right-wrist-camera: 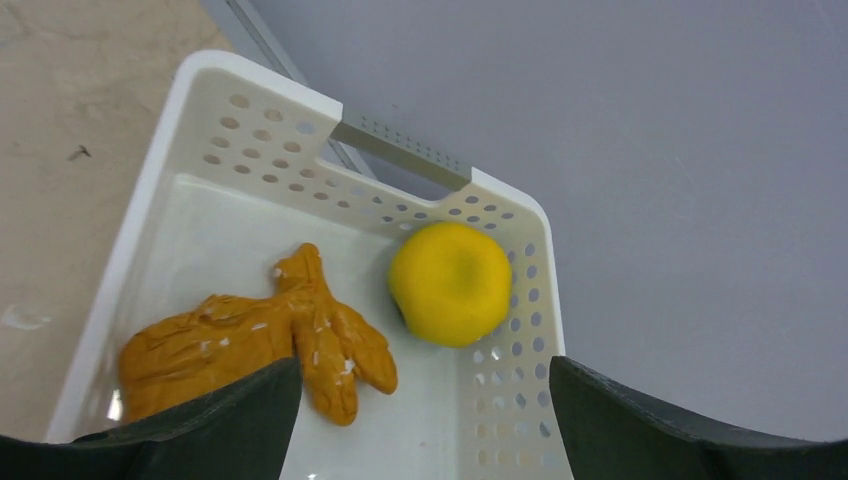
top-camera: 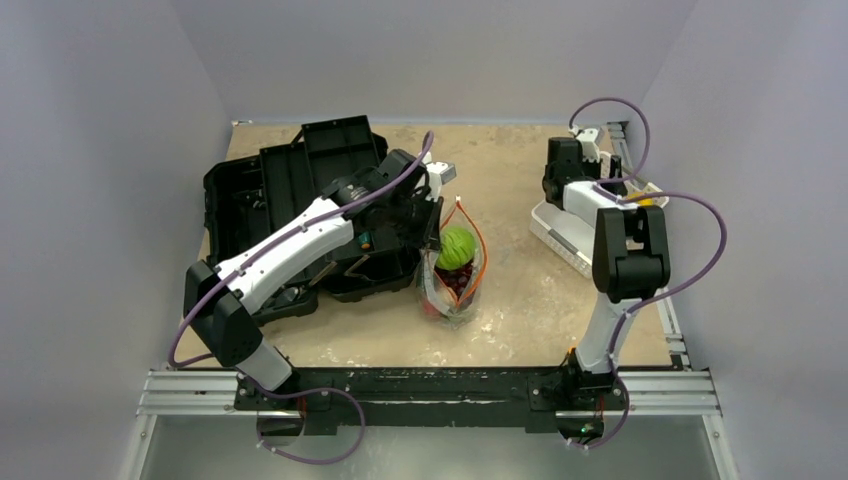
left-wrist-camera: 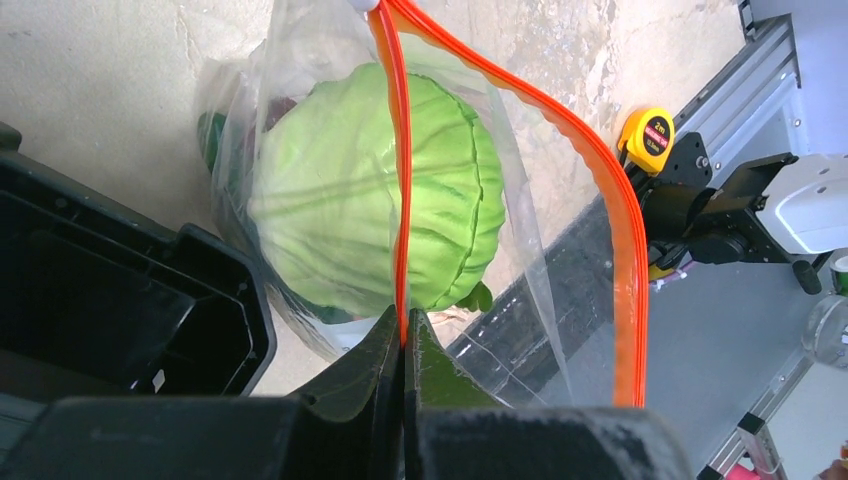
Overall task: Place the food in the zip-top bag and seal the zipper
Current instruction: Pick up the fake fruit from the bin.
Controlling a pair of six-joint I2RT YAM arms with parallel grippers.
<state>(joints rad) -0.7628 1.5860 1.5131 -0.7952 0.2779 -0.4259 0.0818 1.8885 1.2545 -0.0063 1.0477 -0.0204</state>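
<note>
Left wrist view: left gripper (left-wrist-camera: 403, 335) pinches one side of the orange zipper (left-wrist-camera: 400, 150); the mouth gapes unsealed. Cabbage (left-wrist-camera: 340, 200) sits inside the zip-top bag (top-camera: 445, 295), which stands beside the black toolbox (top-camera: 290, 180). Right gripper (right-wrist-camera: 420, 385) hangs spread above the lemon (right-wrist-camera: 450, 283), still in the white basket (right-wrist-camera: 200, 110). Judged roughly midway.

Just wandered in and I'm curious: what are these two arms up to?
They are packing toy food into a clear bag. The left gripper is pinched shut on the bag's orange zipper, holding the mouth open; a cabbage sits inside on top of grapes. The right gripper hangs open over a white basket holding a lemon and a brown toy, neither grasped. The bag is not sealed yet.
</note>
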